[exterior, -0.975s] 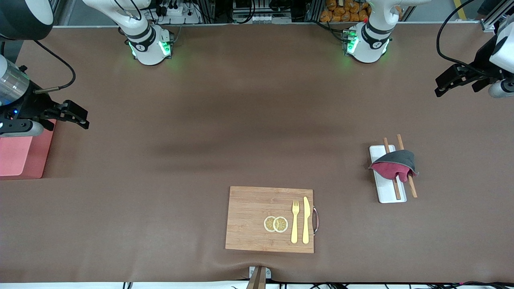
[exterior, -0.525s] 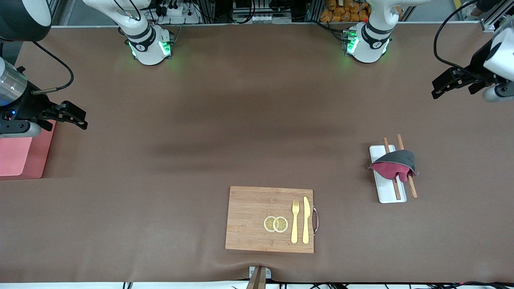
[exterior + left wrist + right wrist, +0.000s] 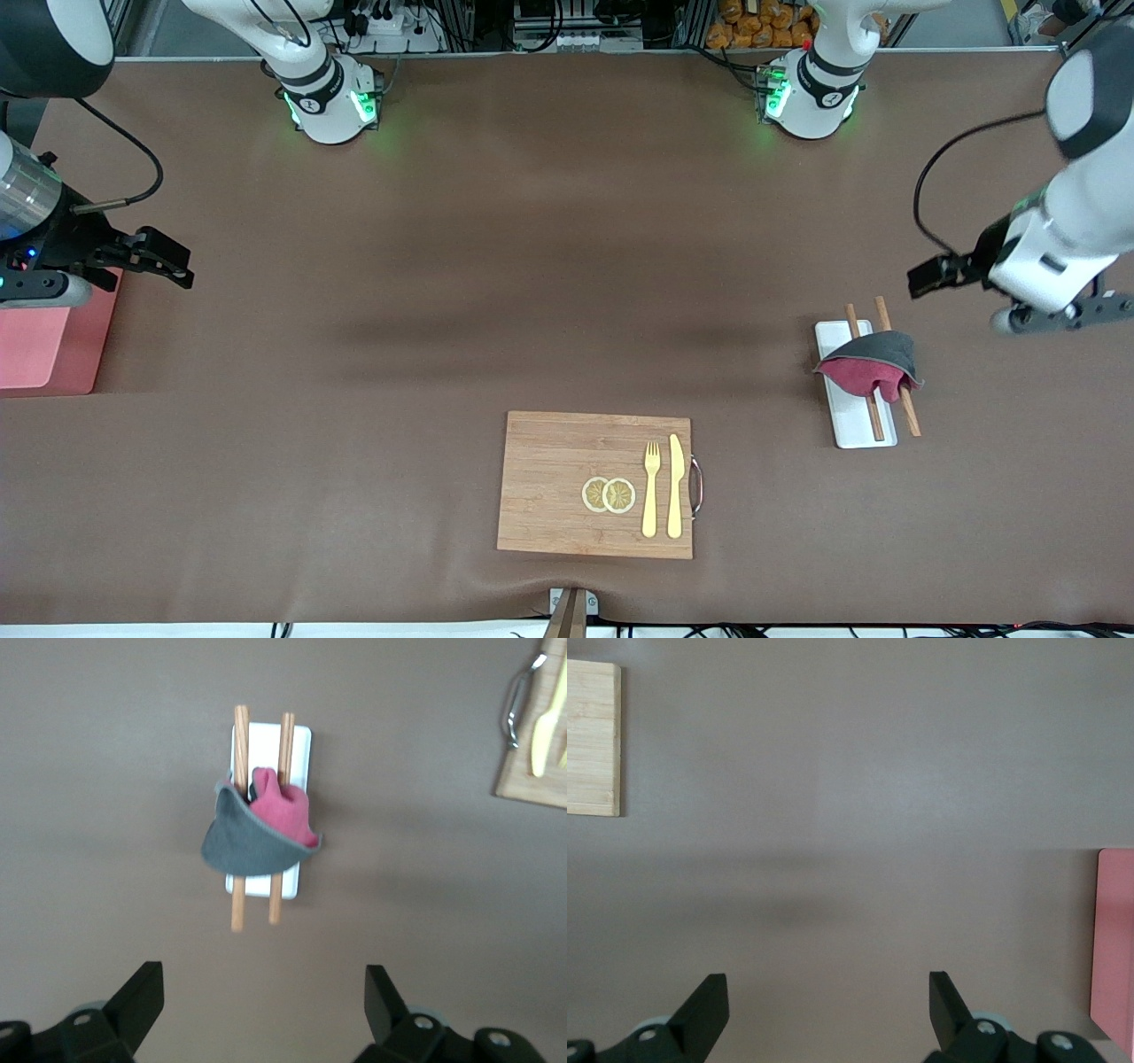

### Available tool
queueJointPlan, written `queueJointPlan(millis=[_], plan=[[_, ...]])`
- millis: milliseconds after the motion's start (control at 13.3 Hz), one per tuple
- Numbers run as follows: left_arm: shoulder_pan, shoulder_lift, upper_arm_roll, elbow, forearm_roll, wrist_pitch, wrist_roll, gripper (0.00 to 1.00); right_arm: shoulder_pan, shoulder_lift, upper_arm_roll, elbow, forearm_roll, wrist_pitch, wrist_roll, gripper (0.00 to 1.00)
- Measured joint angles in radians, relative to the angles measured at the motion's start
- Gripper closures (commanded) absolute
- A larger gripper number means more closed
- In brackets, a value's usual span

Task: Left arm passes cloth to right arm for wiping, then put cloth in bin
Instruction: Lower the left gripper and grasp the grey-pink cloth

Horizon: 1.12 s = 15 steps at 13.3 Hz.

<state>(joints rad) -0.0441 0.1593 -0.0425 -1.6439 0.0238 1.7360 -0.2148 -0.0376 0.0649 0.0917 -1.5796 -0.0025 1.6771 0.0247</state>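
The cloth [image 3: 868,370] sits bunched, grey face up and dark red showing beneath, draped over a pair of wooden chopsticks [image 3: 907,408] that lie along a flat white tray [image 3: 852,431]. Propped up like that, its folds stand off the counter [image 3: 496,266], which should give fingers an edge to close on.

And here's the left gripper [image 3: 926,277], up in the air just beside the cloth toward the left arm's end of the counter, not quite over it. The left wrist view shows the fingers [image 3: 142,1001] spread wide, nothing between them, with the cloth [image 3: 257,828] lying ahead of them; this looks like the approach for the pick.

The right gripper [image 3: 173,260] waits well apart from the cloth, at the right arm's end, fingers [image 3: 704,1005] parted and empty, hanging just beside the pink bin [image 3: 53,350], handy for the drop-off later.

Nearer the front camera than the cloth lies the wooden board [image 3: 567,496], with the lemon slices [image 3: 608,494], fork [image 3: 650,487] and knife [image 3: 675,486] on it.
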Motion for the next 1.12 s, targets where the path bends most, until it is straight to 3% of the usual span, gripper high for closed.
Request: queueJointPlan(millis=[525,1125], plan=[[0.069,0.224,0.002,-0.043,0.001,0.291,0.01,0.0,0.0,0.015,0.0,0.0,0.0,-0.003,0.0,0.0],[0.054,0.302,-0.003,-0.042,0.001,0.368,0.011,0.0,0.0,0.016,0.0,0.001,0.0,-0.003,0.0,0.0]])
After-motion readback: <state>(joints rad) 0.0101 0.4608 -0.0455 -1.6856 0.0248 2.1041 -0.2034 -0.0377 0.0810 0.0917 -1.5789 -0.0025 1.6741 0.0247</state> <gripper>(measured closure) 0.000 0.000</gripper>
